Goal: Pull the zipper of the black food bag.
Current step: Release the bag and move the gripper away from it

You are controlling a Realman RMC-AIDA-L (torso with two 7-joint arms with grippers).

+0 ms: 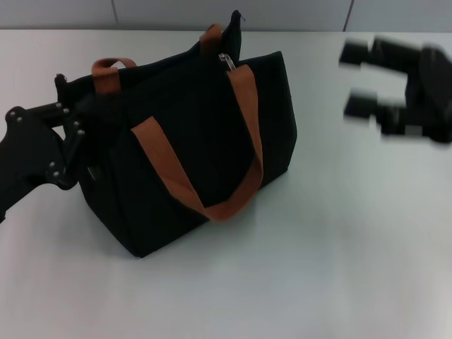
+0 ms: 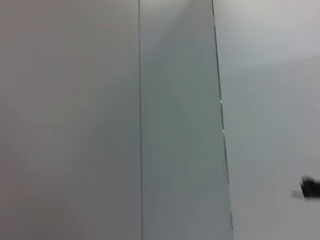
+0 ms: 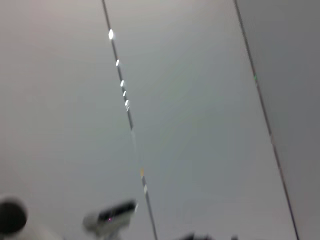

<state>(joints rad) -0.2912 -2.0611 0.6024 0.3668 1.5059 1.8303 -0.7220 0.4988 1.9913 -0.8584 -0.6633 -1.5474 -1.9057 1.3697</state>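
- The black food bag (image 1: 191, 155) is sitting on the white table (image 1: 339, 268), left of centre in the head view, with its top edge running away from the robot.
- The zipper (image 1: 226, 61) pull tab is sticking up at the far end of the top edge, between the two orange-brown straps (image 1: 212, 162).
- The left gripper (image 1: 74, 116) is sitting against the bag's near-left end, apparently bracing or pinching the fabric there. Its tips are merging with the black cloth, and the claw looks closed, but I cannot tell whether it is closed on anything.
- The right gripper (image 1: 367, 78) is hanging over the table, well to the right of the bag and clear of it, and motion-blurred. Two prongs are reading as apart with nothing between them, so the claw looks spread.
- Both wrist views are showing only wall panels, with no bag in them.
- Judged step: the retreat phase, with the right gripper open and moving away and the bag anchored on its left.
- Next move calls for: the right gripper to move back towards the robot, open and empty, and the left gripper to let go of the bag.
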